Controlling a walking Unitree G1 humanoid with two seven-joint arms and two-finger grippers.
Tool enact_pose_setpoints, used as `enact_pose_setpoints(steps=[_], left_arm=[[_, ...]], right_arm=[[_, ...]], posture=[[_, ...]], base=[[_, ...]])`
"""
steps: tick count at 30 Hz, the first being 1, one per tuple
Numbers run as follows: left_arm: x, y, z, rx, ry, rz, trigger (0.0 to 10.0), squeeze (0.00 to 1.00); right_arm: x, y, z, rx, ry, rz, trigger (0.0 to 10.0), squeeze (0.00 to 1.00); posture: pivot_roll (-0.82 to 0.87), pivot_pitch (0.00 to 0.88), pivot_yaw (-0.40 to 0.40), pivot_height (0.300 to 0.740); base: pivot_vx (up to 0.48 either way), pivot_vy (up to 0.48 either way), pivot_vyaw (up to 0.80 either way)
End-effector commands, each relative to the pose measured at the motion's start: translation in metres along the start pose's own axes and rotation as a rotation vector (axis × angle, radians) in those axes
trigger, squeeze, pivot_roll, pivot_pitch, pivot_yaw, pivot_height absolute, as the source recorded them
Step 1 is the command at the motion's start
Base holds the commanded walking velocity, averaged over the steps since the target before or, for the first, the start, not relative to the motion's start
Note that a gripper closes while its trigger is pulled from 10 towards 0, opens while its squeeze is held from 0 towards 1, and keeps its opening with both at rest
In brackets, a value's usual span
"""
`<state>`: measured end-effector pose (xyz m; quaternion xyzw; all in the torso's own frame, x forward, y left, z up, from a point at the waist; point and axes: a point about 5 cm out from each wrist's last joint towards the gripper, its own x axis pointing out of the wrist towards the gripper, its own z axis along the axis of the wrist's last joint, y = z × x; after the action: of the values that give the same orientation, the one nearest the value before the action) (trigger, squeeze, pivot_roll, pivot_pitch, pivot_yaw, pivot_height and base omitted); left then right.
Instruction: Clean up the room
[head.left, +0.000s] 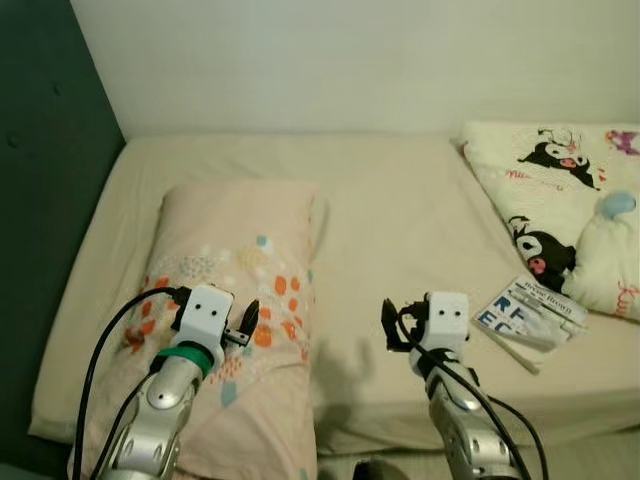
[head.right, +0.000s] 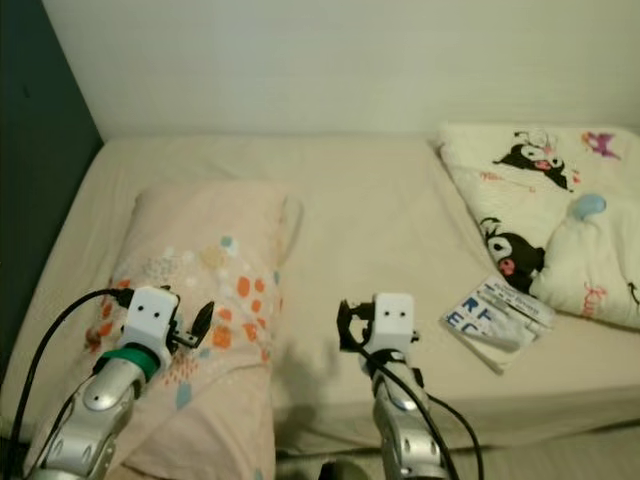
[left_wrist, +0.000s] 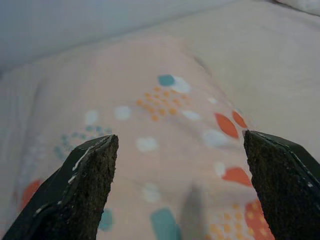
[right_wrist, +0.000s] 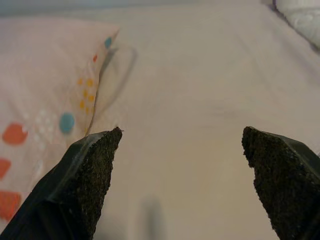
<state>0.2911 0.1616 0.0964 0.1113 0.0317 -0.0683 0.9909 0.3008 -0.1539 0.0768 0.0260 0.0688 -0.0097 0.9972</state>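
Tools: left tool (head.left: 243, 322) over pillow (head.left: 240, 270), right tool (head.left: 392, 325) over bed (head.left: 400, 220); both spread, empty.
Left: booklet (head.left: 530, 312) at 3 o'clock, not yet tidied.

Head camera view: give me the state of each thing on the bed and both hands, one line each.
pillow: lying flat, near end hanging over the bed's front edge
blanket: bunched at the bed's right side
booklet: closed, flat by the blanket
bed sheet: smooth, uncovered in the middle
left hand: open, over the pillow
right hand: open, over the sheet
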Motion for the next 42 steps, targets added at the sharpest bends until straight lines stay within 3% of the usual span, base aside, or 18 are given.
enact_pose_setpoints(steps=[1,13,18,22,23,29,33,42], left_arm=[[-0.003,0.002,-0.008,-0.007,0.039,0.014,10.0,0.00],[-0.004,0.001,-0.013,-0.014,0.066,0.013,10.0,0.00],[-0.003,-0.004,-0.022,-0.100,0.118,0.002,10.0,0.00],[-0.002,-0.007,-0.026,-0.098,0.147,-0.003,10.0,0.00],[0.000,-0.012,-0.030,-0.066,0.165,-0.011,10.0,0.00],[0.005,-0.016,-0.027,-0.066,0.152,-0.013,10.0,0.00],[0.014,-0.021,-0.022,-0.065,0.132,-0.044,10.0,0.00],[0.015,-0.031,-0.030,-0.101,0.163,-0.071,10.0,0.00]], right_arm=[[0.000,-0.001,-0.003,0.012,0.016,-0.011,10.0,0.00],[-0.002,-0.003,-0.009,0.014,0.045,-0.052,10.0,0.00],[-0.004,-0.008,-0.015,0.039,0.072,-0.093,10.0,0.00],[-0.004,-0.008,-0.015,0.044,0.070,-0.095,10.0,0.00],[-0.005,-0.013,-0.015,0.081,0.058,-0.130,10.0,0.00],[-0.007,-0.023,-0.017,0.127,0.058,-0.196,10.0,0.00],[-0.014,-0.032,-0.021,0.091,0.072,-0.273,10.0,0.00],[-0.031,-0.033,-0.017,0.010,0.048,-0.283,10.0,0.00]], posture=[[0.13,0.013,-0.012,0.712],[0.13,0.019,-0.006,0.740],[0.12,0.016,-0.003,0.740],[0.12,0.014,0.002,0.740],[0.12,0.014,0.002,0.740],[0.11,0.012,0.017,0.740],[0.04,0.000,0.094,0.740],[-0.01,0.010,0.094,0.740]], base=[[0.000,0.000,0.00],[0.000,0.000,0.00],[0.000,0.000,0.00],[0.000,0.000,0.00],[0.000,0.000,0.00],[0.000,0.000,0.00],[0.000,0.000,0.00],[0.000,0.000,0.00]])
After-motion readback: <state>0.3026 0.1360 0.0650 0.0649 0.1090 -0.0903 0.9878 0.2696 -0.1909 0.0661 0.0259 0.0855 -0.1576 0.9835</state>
